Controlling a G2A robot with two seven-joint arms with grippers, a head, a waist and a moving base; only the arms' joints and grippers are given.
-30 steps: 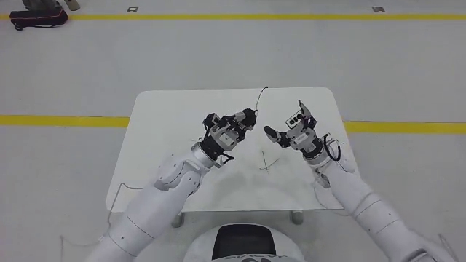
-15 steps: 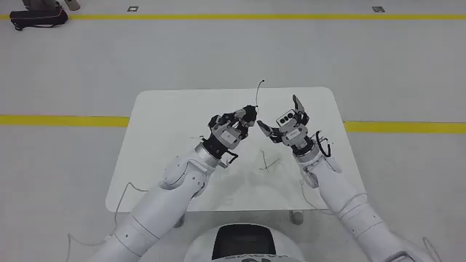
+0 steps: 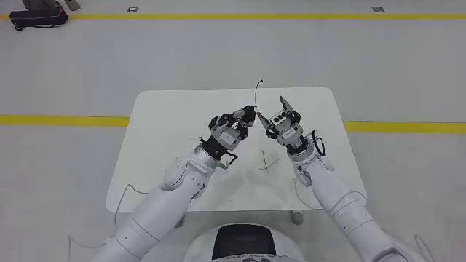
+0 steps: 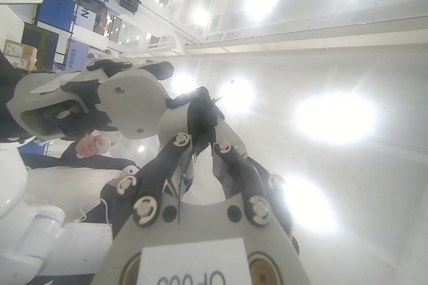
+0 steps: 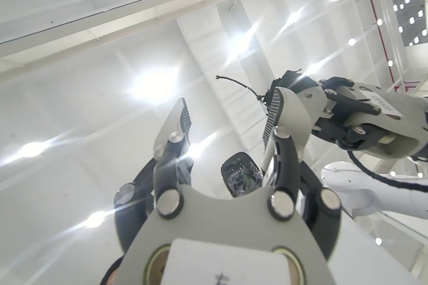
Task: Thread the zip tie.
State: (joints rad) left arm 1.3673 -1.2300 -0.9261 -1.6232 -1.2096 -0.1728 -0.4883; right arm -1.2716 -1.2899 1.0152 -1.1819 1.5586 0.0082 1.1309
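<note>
- The left pincer (image 3: 248,116) is up in the air over the middle of the table (image 3: 164,127), a bit closer to the far edge than to the near edge.
- Its fingers are squeezed tight on the zip tie (image 3: 258,93), a thin black strip.
- The long free end of the tie sticks out of the pincer and bends toward the far edge of the table. It has a little knob at its tip.
- In the left wrist view, a short bit of the tie also runs back between the closed fingers toward the wrist.
- The right pincer (image 3: 272,110) is in the air too, just beside the left pincer, on the side of the table's right edge.
- Its fingers are spread wide apart and have nothing in them.
- One right finger is very near the tip of the left pincer. I cannot tell if they touch.
- Two thin dark strips (image 3: 267,162) lie crossed on the table, closer to the near edge than the pincers are.
</note>
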